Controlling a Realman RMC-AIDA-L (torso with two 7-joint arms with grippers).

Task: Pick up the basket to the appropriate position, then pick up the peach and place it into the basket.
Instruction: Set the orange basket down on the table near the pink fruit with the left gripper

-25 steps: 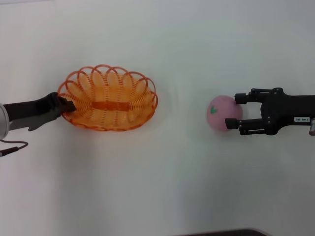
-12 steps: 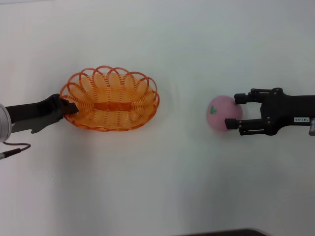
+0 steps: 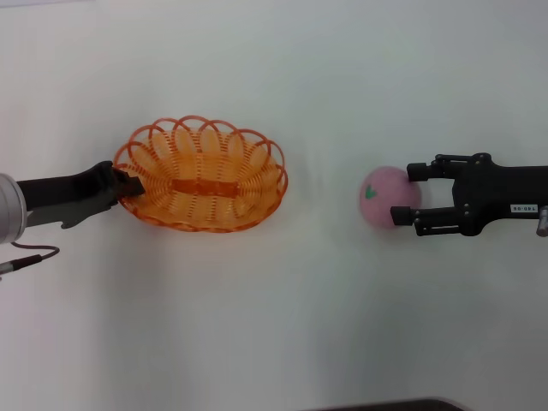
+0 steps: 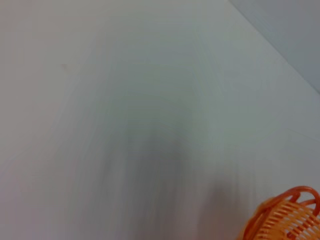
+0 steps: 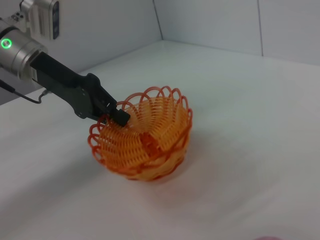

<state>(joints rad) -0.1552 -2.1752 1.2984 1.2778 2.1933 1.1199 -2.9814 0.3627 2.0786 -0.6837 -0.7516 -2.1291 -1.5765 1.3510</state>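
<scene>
The orange wire basket (image 3: 205, 184) is left of centre in the head view, and my left gripper (image 3: 127, 183) is shut on its left rim. From the right wrist view the basket (image 5: 145, 140) looks tilted, with the left gripper (image 5: 114, 113) pinching the far rim. Only a corner of the basket (image 4: 290, 215) shows in the left wrist view. The pink peach (image 3: 385, 197), with its green leaf mark, lies on the table at the right. My right gripper (image 3: 404, 193) is open, one finger on each side of the peach's right part.
The white table (image 3: 308, 325) spreads all around. A wall (image 5: 210, 20) rises behind it in the right wrist view. A dark edge (image 3: 385, 406) shows at the bottom of the head view.
The left gripper has carried the basket a little to the right, towards the table's middle. The right gripper and the peach have not moved.
</scene>
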